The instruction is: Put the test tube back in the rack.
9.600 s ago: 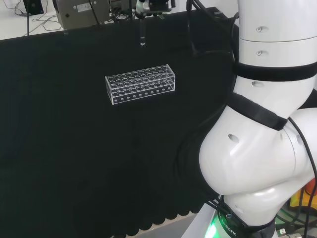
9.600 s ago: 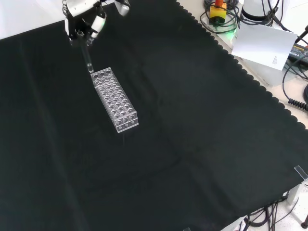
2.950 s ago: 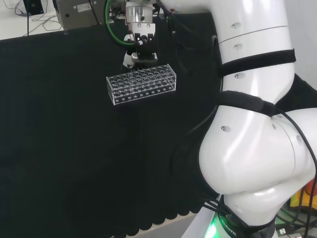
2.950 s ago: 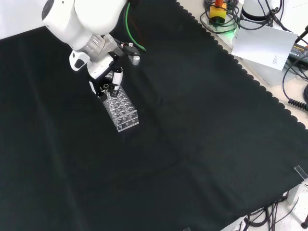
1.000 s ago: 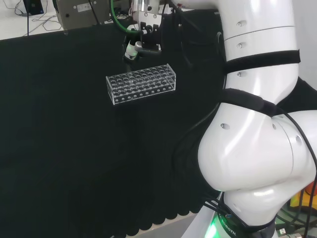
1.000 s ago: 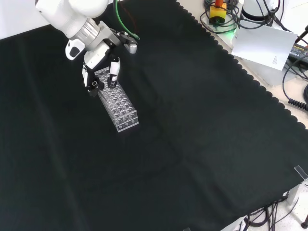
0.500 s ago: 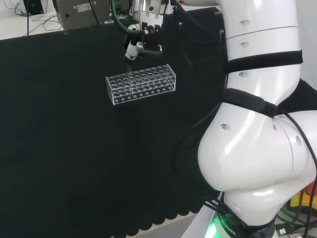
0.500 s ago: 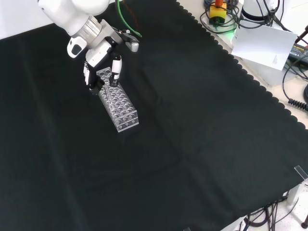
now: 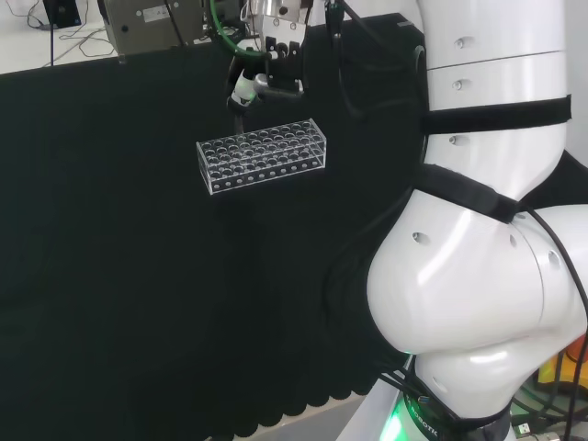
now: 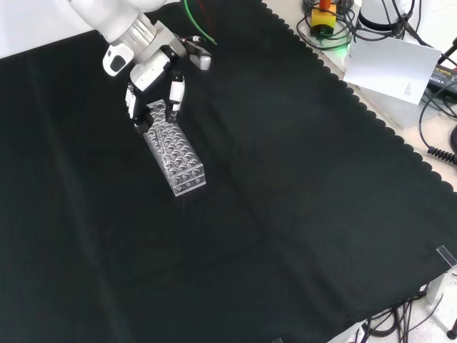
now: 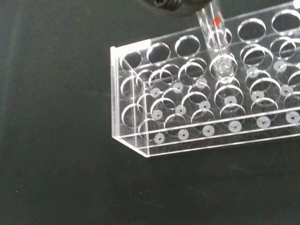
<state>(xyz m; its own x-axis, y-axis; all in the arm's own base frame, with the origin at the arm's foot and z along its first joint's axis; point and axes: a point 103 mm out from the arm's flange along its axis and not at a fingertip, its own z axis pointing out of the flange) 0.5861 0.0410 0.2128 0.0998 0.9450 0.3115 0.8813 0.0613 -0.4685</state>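
Clear tube hangs pinched in our hand above the rack, its tip in a hole; any tilt could catch the rim and tip the rack.

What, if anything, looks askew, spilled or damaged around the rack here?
Nothing stands out. The clear rack stands flat on the black cloth, unbroken, with no spill. The test tube leans a little in a hole, as the wrist view shows.

I count one clear rack, one test tube, one hand over it.
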